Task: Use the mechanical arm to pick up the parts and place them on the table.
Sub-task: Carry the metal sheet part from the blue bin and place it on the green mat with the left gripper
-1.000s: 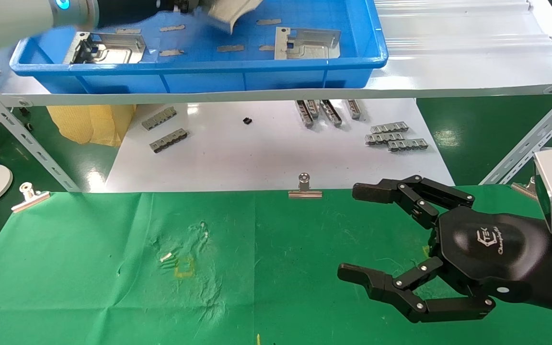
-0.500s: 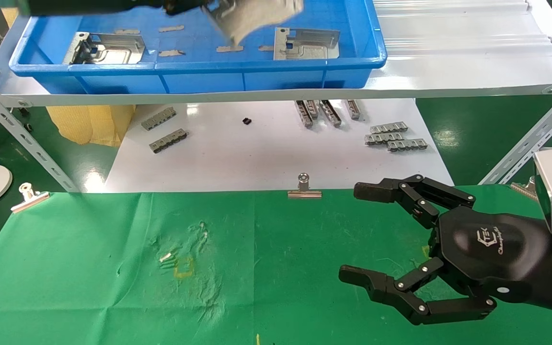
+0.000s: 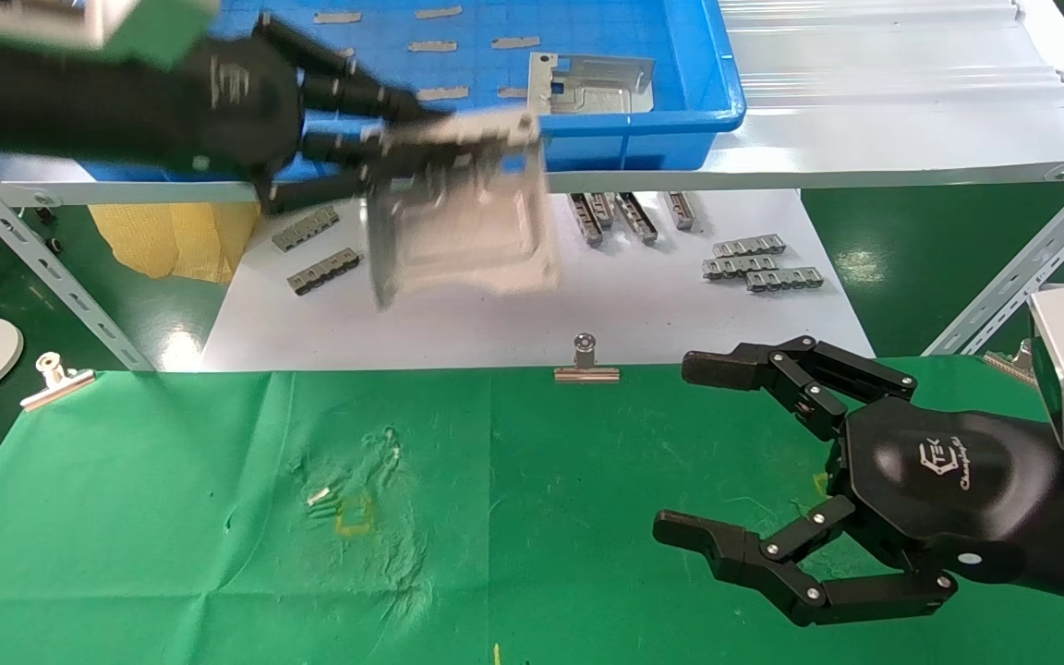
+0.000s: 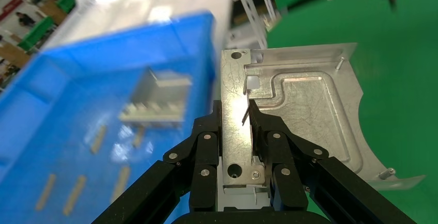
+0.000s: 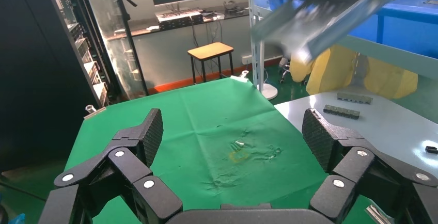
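Note:
My left gripper (image 3: 384,152) is shut on the flange of a silvery stamped plate (image 3: 467,226) and holds it in the air in front of the blue tray, over the white board. In the left wrist view the plate (image 4: 304,105) sits clamped between the black fingers (image 4: 206,141) of the left gripper (image 4: 236,131). Another plate (image 3: 592,83) lies in the blue tray (image 3: 707,111). My right gripper (image 3: 694,453) is open and empty, held high over the green table (image 3: 172,517) at the right. The held plate shows far off in the right wrist view (image 5: 320,15).
The white board (image 3: 495,314) carries several small grey toothed strips (image 3: 763,263). Binder clips (image 3: 586,362) pin the cloth's far edge. A white shelf on angled metal legs (image 3: 1021,277) holds the tray. A yellow bag (image 3: 176,235) sits at the left.
My left gripper has lifted a plate out of the blue tray and carried it down and forward, past the tray's front wall. The right arm has not moved.

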`<control>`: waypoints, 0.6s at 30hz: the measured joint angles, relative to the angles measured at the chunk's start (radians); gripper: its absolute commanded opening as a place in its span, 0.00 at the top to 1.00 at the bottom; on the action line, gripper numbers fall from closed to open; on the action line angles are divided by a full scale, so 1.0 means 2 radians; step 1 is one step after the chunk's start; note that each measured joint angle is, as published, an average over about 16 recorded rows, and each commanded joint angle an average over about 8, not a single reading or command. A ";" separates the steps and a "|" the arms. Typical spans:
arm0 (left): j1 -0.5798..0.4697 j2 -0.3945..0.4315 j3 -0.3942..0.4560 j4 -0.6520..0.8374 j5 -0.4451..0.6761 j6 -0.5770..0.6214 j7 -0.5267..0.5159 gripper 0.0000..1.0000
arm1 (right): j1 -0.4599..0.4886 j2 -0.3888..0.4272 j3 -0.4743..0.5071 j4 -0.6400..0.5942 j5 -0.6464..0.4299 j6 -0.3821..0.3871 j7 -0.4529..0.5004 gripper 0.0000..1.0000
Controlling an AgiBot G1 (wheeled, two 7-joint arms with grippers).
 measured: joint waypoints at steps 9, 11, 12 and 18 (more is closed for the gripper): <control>0.055 -0.022 0.078 -0.038 0.016 -0.007 0.050 1.00 | 0.000 0.000 0.000 0.000 0.000 0.000 0.000 0.00; 0.065 -0.020 0.093 -0.033 0.024 -0.011 0.061 1.00 | 0.000 0.000 0.000 0.000 0.000 0.000 0.000 0.00; 0.069 -0.018 0.099 -0.029 0.028 -0.013 0.066 1.00 | 0.000 0.000 0.000 0.000 0.000 0.000 0.000 0.00; 0.088 -0.001 0.124 0.010 0.048 -0.034 0.095 1.00 | 0.000 0.000 0.000 0.000 0.000 0.000 0.000 0.00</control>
